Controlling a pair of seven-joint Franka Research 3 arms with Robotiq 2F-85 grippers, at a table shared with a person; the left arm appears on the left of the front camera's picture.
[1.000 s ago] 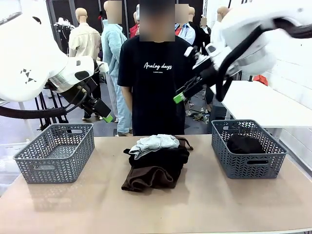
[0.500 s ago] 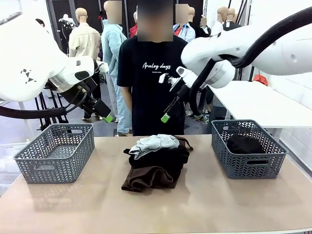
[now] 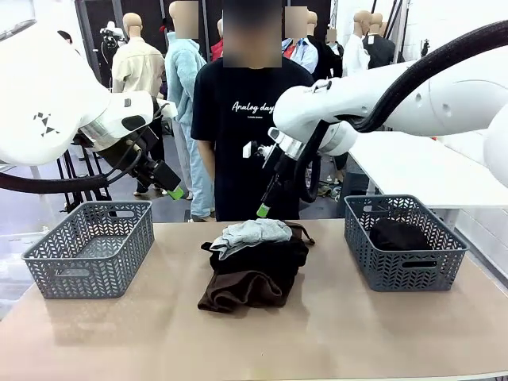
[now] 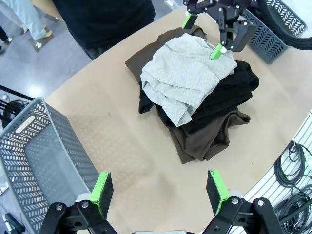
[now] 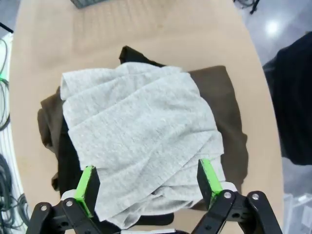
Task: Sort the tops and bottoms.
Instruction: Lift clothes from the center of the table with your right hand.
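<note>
A pile of garments lies mid-table. The pale grey-blue garment (image 3: 250,232) (image 4: 187,78) (image 5: 141,141) is on top, a black garment (image 3: 262,258) (image 4: 236,92) lies under it, and the dark brown garment (image 3: 238,290) (image 4: 204,139) (image 5: 222,97) is at the bottom. My right gripper (image 3: 264,208) (image 4: 202,34) (image 5: 148,184) hangs open just above the grey-blue garment, touching nothing. Its green pads (image 5: 87,187) straddle the cloth's near edge in the right wrist view. Another black garment (image 3: 399,234) lies in the right basket. My left gripper (image 3: 173,190) (image 4: 159,190) is open, high above the table's left side.
A grey lattice basket (image 3: 91,246) (image 4: 34,156) stands at the table's left and a second grey lattice basket (image 3: 432,266) (image 4: 278,24) at its right. A person in a black T-shirt (image 3: 250,119) stands at the far edge behind the pile. Bare tabletop (image 3: 254,341) lies in front of it.
My right arm has swung from the upper right leftward and down, bringing its open gripper over the pile. The left arm and the garments have not moved.
</note>
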